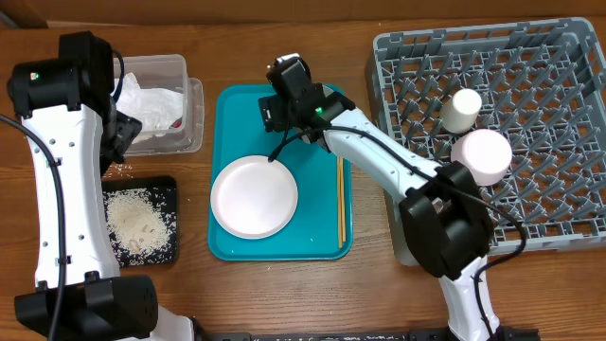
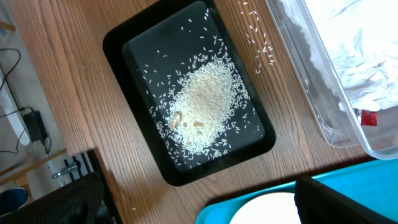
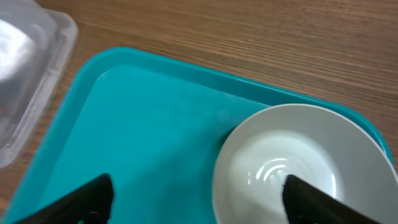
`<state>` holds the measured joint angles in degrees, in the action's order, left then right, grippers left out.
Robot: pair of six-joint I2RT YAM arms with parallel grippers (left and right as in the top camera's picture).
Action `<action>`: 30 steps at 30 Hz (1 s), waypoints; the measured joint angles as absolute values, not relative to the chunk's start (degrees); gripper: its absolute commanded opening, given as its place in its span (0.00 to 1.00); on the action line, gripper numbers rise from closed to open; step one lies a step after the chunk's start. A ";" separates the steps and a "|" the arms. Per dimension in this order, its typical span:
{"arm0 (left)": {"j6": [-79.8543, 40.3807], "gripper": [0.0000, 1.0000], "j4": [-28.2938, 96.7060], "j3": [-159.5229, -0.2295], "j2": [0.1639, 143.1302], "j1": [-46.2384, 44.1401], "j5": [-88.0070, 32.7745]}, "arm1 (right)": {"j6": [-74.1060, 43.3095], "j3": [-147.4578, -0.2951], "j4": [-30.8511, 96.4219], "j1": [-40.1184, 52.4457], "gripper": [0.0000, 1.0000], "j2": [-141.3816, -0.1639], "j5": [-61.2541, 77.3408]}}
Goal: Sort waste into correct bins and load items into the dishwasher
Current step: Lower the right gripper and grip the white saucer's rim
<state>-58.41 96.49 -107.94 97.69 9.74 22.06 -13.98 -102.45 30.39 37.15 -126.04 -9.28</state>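
A round white plate (image 1: pixel 254 196) lies on the teal tray (image 1: pixel 232 114), with wooden chopsticks (image 1: pixel 341 204) beside it on the right. My right gripper (image 1: pixel 281 133) is open and empty above the tray's far part. In the right wrist view (image 3: pixel 198 183) one of its fingers is over a white bowl. My left gripper (image 2: pixel 196 183) is open and empty above the black tray's far side. The black tray holds a heap of rice (image 2: pixel 205 102). The clear tub (image 1: pixel 189 95) holds the white napkin (image 1: pixel 151 102) and the red wrapper (image 2: pixel 368 117). The metal bowl is out of view.
The grey dish rack (image 1: pixel 559 66) at the right holds a pale cup (image 1: pixel 464 109) and an upturned white bowl (image 1: pixel 481 154). A few loose rice grains (image 2: pixel 258 43) lie on the wood between tub and black tray. The left arm (image 1: pixel 57 161) covers the table's left side.
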 measured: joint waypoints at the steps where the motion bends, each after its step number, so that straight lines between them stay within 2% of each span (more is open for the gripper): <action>1: -58.41 1.00 96.49 -107.94 97.69 9.74 22.06 | -13.85 -102.45 30.11 37.10 0.80 -126.80 -9.43; 14: -58.41 1.00 96.49 -107.94 97.69 9.74 22.06 | -13.63 -102.41 30.00 37.06 0.43 -132.40 -11.00; 23: -58.41 1.00 96.49 -107.94 97.69 9.74 22.06 | -14.48 -105.60 35.18 37.12 0.09 -132.40 -11.33; 25: -58.41 1.00 96.49 -107.94 97.69 9.74 22.04 | -14.74 -106.59 35.64 37.12 0.04 -132.40 -11.40; 30: -58.41 1.00 96.49 -107.94 97.69 9.74 22.04 | -14.92 -108.18 37.76 37.12 0.04 -132.40 -11.22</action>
<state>-58.41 96.49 -107.94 97.69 9.74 22.04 -14.92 -108.18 37.76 37.12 -132.40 -11.22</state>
